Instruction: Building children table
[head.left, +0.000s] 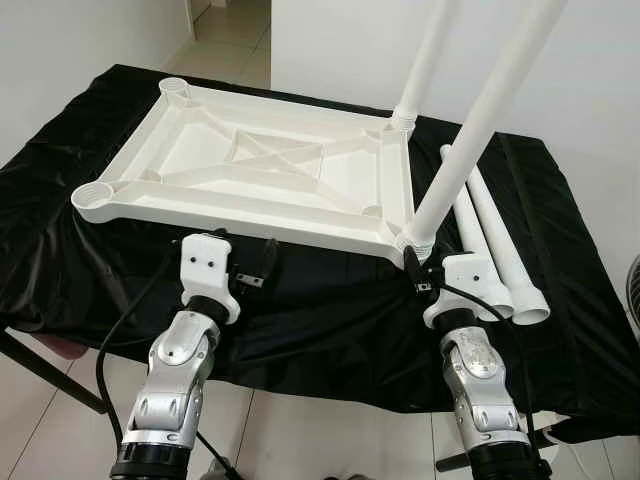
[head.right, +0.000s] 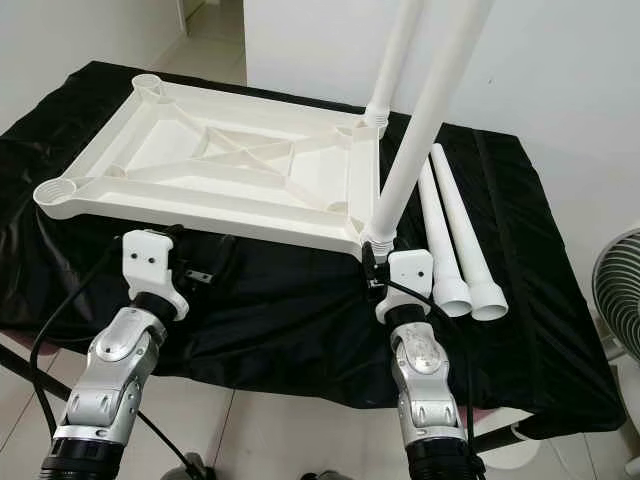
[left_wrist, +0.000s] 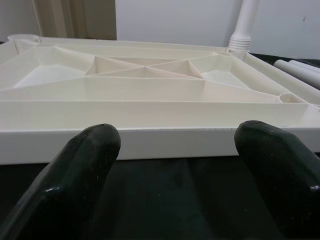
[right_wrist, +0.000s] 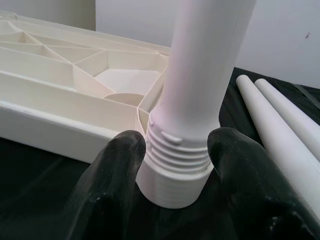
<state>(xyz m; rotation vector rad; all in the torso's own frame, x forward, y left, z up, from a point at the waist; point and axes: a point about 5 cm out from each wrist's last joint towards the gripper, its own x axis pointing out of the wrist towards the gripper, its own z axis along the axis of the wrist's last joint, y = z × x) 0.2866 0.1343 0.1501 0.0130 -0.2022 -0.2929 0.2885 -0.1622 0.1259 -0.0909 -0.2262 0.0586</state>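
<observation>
A white plastic tabletop (head.left: 250, 175) lies upside down on a black-draped table (head.left: 330, 320). Two white legs stand in its right-hand corners: one at the far corner (head.left: 425, 60) and one at the near corner (head.left: 470, 150). My right gripper (right_wrist: 177, 150) is at the base of the near leg (right_wrist: 200, 75), with a black finger (right_wrist: 117, 170) pressed on each side of its threaded collar. My left gripper (left_wrist: 177, 150) is open just short of the tabletop's front edge (left_wrist: 150, 142), with nothing between its fingers. Both left corner sockets (head.left: 92, 192) hold no leg.
Two loose white legs (head.left: 500, 240) lie side by side on the cloth to the right of the tabletop. A fan (head.right: 620, 290) stands at the far right. A white wall rises behind the table, and tiled floor (head.left: 60, 430) lies in front.
</observation>
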